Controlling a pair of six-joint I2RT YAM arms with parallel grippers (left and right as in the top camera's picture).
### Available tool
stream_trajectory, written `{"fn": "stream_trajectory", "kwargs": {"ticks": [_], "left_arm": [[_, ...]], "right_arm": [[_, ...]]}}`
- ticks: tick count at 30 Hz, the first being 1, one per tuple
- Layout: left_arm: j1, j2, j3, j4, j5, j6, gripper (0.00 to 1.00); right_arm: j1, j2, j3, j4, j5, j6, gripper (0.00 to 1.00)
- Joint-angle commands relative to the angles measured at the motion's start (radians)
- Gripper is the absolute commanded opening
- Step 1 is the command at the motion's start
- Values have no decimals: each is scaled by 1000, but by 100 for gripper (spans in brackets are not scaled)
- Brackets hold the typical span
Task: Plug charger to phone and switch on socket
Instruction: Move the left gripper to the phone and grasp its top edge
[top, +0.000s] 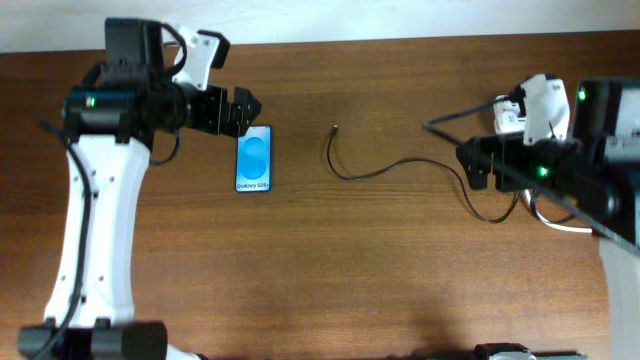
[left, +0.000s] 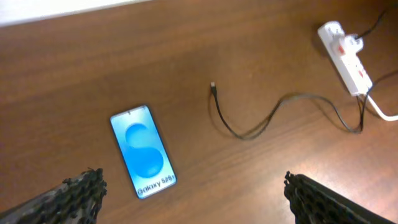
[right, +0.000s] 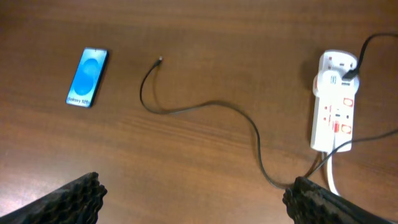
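Note:
The phone (top: 254, 160) lies flat on the wooden table with its blue screen up; it also shows in the left wrist view (left: 143, 151) and the right wrist view (right: 87, 77). The charger cable (top: 390, 170) curves across the table, and its free tip (top: 334, 128) lies apart from the phone, to its right. The cable's other end is plugged into the white socket (right: 334, 102), which also shows in the left wrist view (left: 346, 59). My left gripper (top: 238, 112) is open and empty just up-left of the phone. My right gripper (top: 470, 165) is open and empty over the cable beside the socket.
The socket's thick white cord (right: 329, 177) runs off toward the table's right edge. In the overhead view the right arm covers most of the socket (top: 508, 116). Bare wood lies between the phone and the cable tip.

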Motion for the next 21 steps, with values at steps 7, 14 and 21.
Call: {"fn": "stream_trajectory", "kwargs": {"ticks": [7,14,21], "left_arm": [[-33,127,63,-26,-138,-109,100],[-93,405,63,-3,-312,-250,100],[-106,603,63,43,-340,-352,100]], "right_arm": [[10,188,46,-25,-82,-3,98],[10,207,46,-42,-85,-3,98],[10,207,45,-43,-85,-3,99]]}}
